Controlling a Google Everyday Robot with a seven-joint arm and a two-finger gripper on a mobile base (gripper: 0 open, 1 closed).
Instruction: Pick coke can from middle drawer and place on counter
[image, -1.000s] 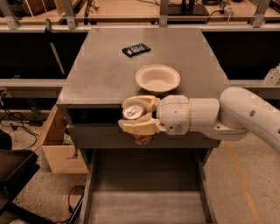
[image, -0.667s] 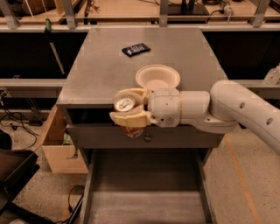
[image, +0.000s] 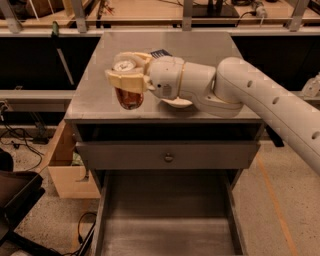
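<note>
My gripper (image: 125, 76) is shut on the coke can (image: 128, 97), a red-brown can with a silver lid, and holds it upright just above the left middle of the grey counter (image: 95, 95). The cream fingers (image: 122, 80) wrap around the can's upper half. The white arm reaches in from the right. The middle drawer (image: 165, 215) is pulled open below, and its bare grey floor shows nothing in it.
A white bowl (image: 178, 103) sits on the counter, mostly hidden behind my wrist. A dark flat object (image: 159, 52) lies farther back. A grey drawer face with a round knob (image: 168, 157) sits above the open drawer. A cardboard box (image: 65, 165) stands left of the cabinet.
My gripper has risen with the can from in front of the cabinet edge to above the counter, moving back and left over its surface.
</note>
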